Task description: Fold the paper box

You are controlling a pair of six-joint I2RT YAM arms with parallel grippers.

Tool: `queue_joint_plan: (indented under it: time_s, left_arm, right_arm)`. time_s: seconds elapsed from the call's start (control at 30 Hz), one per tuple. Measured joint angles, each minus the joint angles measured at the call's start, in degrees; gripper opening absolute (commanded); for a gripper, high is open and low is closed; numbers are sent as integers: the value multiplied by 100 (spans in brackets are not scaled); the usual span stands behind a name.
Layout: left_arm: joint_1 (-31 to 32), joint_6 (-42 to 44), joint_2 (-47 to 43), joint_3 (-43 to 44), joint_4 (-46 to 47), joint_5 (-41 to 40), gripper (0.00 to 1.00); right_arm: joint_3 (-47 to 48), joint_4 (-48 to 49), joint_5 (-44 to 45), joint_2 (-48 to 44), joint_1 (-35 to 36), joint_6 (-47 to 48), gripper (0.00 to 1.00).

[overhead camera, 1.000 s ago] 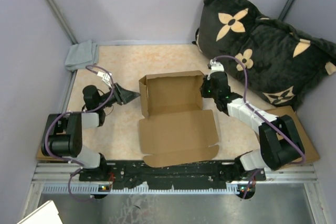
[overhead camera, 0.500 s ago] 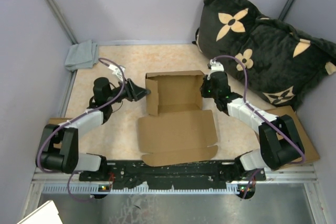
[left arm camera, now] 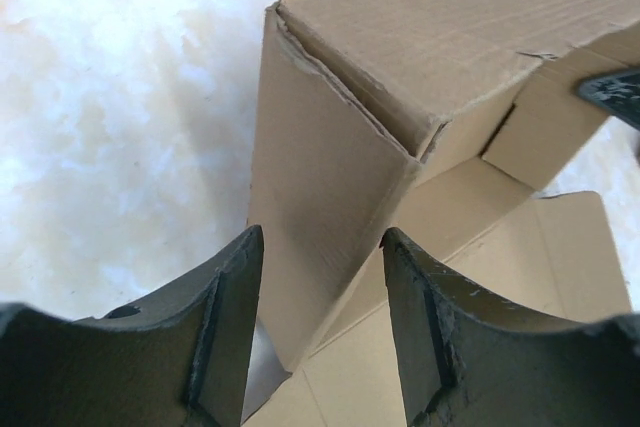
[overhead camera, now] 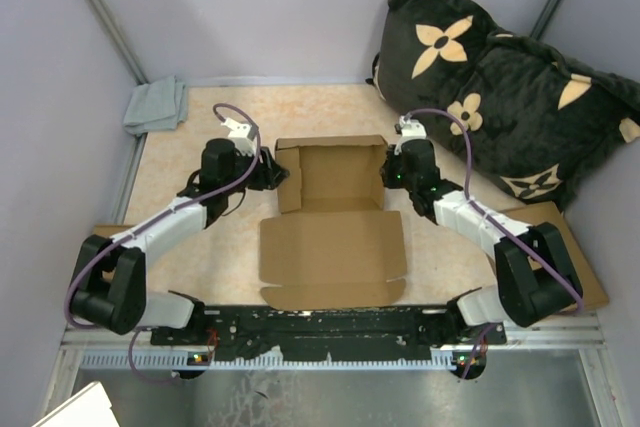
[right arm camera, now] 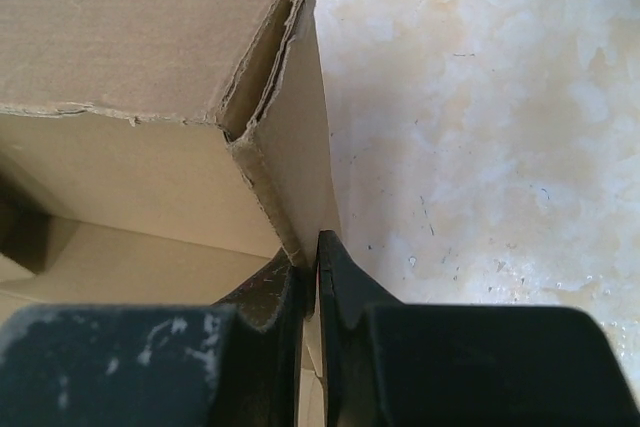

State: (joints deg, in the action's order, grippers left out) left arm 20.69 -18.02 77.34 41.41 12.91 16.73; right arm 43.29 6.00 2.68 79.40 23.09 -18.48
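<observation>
From above, the paper box (overhead camera: pixel 335 212) sat between your left gripper (overhead camera: pixel 275 175) and right gripper (overhead camera: pixel 390 173), lid flap flat toward the bases. Left wrist: fingers spread astride the left wall, so closing off-centre could buckle it. Right wrist: fingers pinched the right wall's edge — a hard pull might tear that frayed corner.
</observation>
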Motion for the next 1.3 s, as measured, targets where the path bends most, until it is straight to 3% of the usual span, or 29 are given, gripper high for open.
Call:
queue_joint_plan:
  time_s: [0.4, 0.47, 0.73, 1.07, 1.3]
  left_arm:
    - [415, -13, 328, 459, -798, -1220, 48]
    - [542, -7, 387, 621, -979, -1462, 42]
    - [955, 306, 962, 1609, -2168, -2796, 1]
    - [1600, 136, 1998, 3187, -3928, -4419, 0]
    - [1808, -249, 2238, 3493, -4664, -4916, 0]
  right_arm:
    - [-131, 42, 186, -138, 273, 90, 8]
    - [-131, 37, 260, -138, 350, 85, 7]
    - [-127, -4, 516, -138, 450, -42, 7]
    - [267, -785, 778, -15, 476, -391, 7]
    - [940, -1650, 778, 426, 483, -772, 8]
